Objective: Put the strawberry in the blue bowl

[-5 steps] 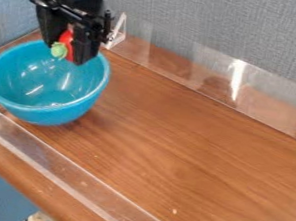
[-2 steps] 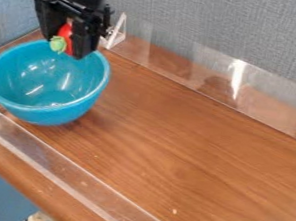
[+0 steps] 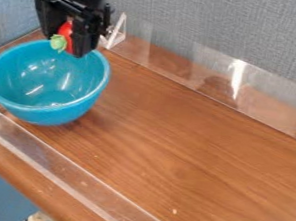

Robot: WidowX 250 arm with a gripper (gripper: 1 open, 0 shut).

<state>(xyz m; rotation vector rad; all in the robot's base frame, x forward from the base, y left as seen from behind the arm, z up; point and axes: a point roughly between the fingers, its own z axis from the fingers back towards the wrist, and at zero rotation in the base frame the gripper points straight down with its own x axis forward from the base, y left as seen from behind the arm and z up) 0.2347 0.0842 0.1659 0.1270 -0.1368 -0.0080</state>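
The strawberry, small and red with a green cap, hangs between the black fingers of my gripper, which is shut on it. The gripper points nearly straight down over the far rim of the blue bowl. That bowl is round, glossy and teal-blue, and stands at the left end of the wooden table with nothing visible inside it. The strawberry is above the bowl's rim, not touching it.
A brown wooden table top stretches to the right of the bowl. Clear plastic walls run along the back and the front edge. A grey textured wall stands behind.
The gripper with the strawberry rose a little and shifted slightly left between the oldest frame and now. The bowl has stayed in place.
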